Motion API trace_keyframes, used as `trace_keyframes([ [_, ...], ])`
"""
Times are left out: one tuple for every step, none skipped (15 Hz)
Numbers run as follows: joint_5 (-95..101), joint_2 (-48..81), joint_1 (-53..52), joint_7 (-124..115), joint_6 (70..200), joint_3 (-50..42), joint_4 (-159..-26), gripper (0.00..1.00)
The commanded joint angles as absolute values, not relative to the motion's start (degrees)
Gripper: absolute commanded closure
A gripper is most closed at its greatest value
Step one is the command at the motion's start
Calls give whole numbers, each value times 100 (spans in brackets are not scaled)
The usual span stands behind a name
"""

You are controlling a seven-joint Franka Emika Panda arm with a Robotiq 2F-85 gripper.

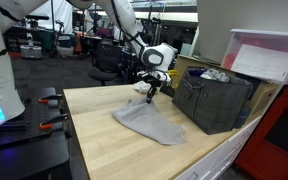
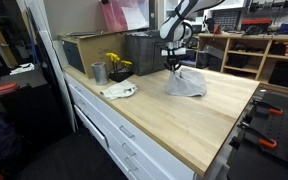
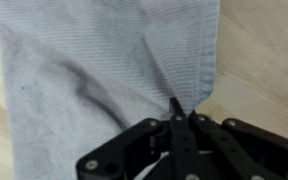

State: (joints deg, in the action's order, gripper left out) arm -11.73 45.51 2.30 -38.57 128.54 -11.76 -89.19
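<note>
Your gripper (image 3: 174,112) is squeezing its fingers almost fully together on a pinched-up fold of the grey cloth (image 3: 84,70), right by one of its edges. The rest of that cloth is draping down from the pinch and lying spread on the wooden tabletop (image 1: 99,135), with the black crate (image 1: 216,98) sitting just beside it. Further along the counter in an exterior view, a metal cup (image 2: 99,72) and a white rag (image 2: 119,91) are sitting well apart from the cloth.

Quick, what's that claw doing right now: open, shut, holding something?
Gripper: closed, pinching the edge of the grey cloth.
</note>
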Motion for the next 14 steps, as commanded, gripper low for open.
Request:
trace_keyframes([
  [-1079,3947,174,-3708,12416,-964,-8996,99],
  [-1080,3862,145,-3634,12336,-875,-8949,99],
  [-1078,3785,106,-3534,12277,-785,-8911,99],
  [-1084,3732,79,-3423,12223,-684,-8871,99],
  [-1083,3683,41,-3275,12171,-587,-8839,99],
  [-1113,3636,12,-3090,12150,-469,-8817,99],
  [-1111,3594,-41,-2990,12102,-401,-8807,99],
  [-1112,3533,-59,-2748,12047,-302,-8822,72],
  [-1119,3482,-85,-2597,12013,-253,-8855,71],
  [-1163,3421,-68,-2436,11990,-193,-8905,64],
  [-1197,3374,-50,-2323,11957,-160,-8940,57],
  [-1286,3318,25,-2175,11924,-115,-8983,51],
  [-1370,3261,99,-2039,11885,-93,-9027,42],
  [-1445,3193,170,-1967,11872,-125,-9097,35],
])
